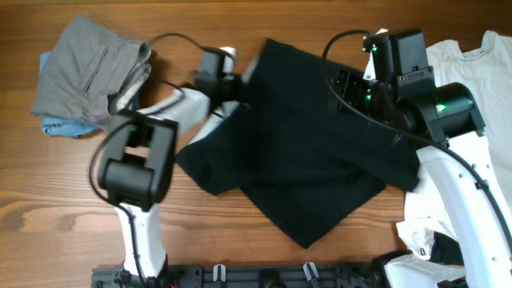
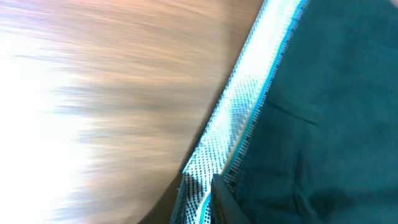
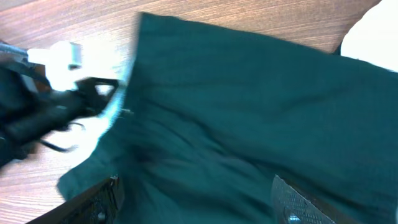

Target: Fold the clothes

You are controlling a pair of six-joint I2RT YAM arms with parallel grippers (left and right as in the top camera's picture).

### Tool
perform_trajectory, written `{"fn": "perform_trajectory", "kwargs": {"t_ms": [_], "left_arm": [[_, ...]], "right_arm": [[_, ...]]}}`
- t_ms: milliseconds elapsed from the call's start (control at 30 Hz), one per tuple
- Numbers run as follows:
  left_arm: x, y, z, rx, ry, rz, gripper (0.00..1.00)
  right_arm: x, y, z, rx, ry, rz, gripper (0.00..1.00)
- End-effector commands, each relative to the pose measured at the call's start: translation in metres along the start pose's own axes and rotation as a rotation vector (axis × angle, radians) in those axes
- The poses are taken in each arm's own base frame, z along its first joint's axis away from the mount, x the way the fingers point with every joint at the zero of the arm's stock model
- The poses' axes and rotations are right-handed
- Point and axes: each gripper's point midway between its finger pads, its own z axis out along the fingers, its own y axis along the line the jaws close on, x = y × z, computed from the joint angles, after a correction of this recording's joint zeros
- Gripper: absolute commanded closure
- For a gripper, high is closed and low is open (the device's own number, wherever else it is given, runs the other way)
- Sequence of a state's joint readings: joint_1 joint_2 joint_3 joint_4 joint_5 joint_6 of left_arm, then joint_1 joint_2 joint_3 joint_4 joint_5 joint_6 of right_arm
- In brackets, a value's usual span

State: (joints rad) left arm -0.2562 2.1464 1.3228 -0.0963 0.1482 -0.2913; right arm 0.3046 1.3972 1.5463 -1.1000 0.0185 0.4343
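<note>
On the wooden table (image 1: 48, 200) the black garment (image 1: 304, 152) lies crumpled in the middle, between the white T-shirt (image 1: 472, 68) at the right and the grey piece (image 1: 84, 68) far left. The right gripper (image 3: 196, 204) hangs over its upper right part, fingers wide apart; the left gripper (image 1: 232, 82) is at its left border, by the pale mesh edge (image 2: 242, 118) (its fingers are nearly closed, down at the cloth). I think a one-sided pull could bunch the cloth or let the edge slip out.
</note>
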Motion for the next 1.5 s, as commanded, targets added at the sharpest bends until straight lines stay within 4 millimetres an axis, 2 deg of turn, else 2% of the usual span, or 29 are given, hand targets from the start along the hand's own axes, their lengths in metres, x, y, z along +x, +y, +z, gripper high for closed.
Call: {"fn": "perform_trajectory", "kwargs": {"t_ms": [0,67,133,200,300,367,400,467,633,733,800,833,967,1033,1167,1233,1333,1467], "left_arm": [[0.003,0.129,-0.007,-0.335,0.037,-0.159,0.87],[-0.012,0.147,-0.021,-0.352,0.048,-0.202,0.96],[-0.027,0.147,-0.033,-0.299,0.070,-0.208,0.96],[-0.043,0.130,-0.045,-0.195,0.084,-0.162,0.96],[-0.068,0.094,-0.070,-0.051,0.064,-0.090,0.94],[-0.075,0.075,-0.082,0.000,0.050,-0.068,0.87],[-0.075,0.068,-0.085,0.012,0.048,-0.059,0.82],[-0.072,0.058,-0.085,0.019,0.061,-0.046,0.80],[-0.051,0.042,-0.069,0.035,0.121,0.063,0.88],[-0.030,0.055,-0.042,-0.022,0.179,0.087,0.93],[-0.019,0.060,-0.031,-0.027,0.210,0.079,0.96],[-0.009,0.067,-0.018,-0.032,0.237,0.069,0.96],[0.010,0.082,0.007,-0.048,0.273,0.055,0.96],[0.012,0.099,0.015,-0.111,0.265,0.025,0.96],[-0.006,0.159,0.007,-0.359,0.164,-0.152,0.96],[-0.021,0.174,0.001,-0.357,0.117,-0.218,0.96],[-0.044,0.167,-0.007,-0.203,0.097,-0.237,0.96],[-0.085,0.132,-0.036,0.032,0.046,-0.177,0.96]], "right_arm": [[-0.003,-0.006,0.002,0.037,-0.011,0.013,0.18],[-0.004,-0.008,0.002,0.052,-0.014,0.013,0.18],[-0.005,-0.011,0.003,0.068,-0.018,0.020,0.18],[-0.005,-0.015,0.005,0.088,-0.019,0.048,0.18],[-0.006,-0.021,0.007,0.112,-0.020,0.117,0.18],[-0.004,-0.027,0.009,0.128,-0.008,0.165,0.18],[-0.002,-0.030,0.011,0.138,0.002,0.191,0.18],[0.004,-0.038,0.014,0.167,0.033,0.242,0.18],[0.026,-0.058,0.040,0.258,0.175,0.271,0.18],[0.039,-0.059,0.066,0.262,0.287,0.219,0.18],[0.044,-0.056,0.074,0.242,0.325,0.195,0.18],[0.048,-0.053,0.079,0.224,0.352,0.174,0.18],[0.049,-0.052,0.080,0.213,0.361,0.160,0.17],[0.048,-0.052,0.081,0.213,0.361,0.160,0.15],[0.043,-0.051,0.083,0.206,0.336,0.158,0.11],[0.038,-0.051,0.087,0.210,0.315,0.157,0.10],[0.032,-0.052,0.094,0.214,0.292,0.155,0.10],[0.031,-0.046,0.116,0.180,0.311,0.121,0.09]]}}
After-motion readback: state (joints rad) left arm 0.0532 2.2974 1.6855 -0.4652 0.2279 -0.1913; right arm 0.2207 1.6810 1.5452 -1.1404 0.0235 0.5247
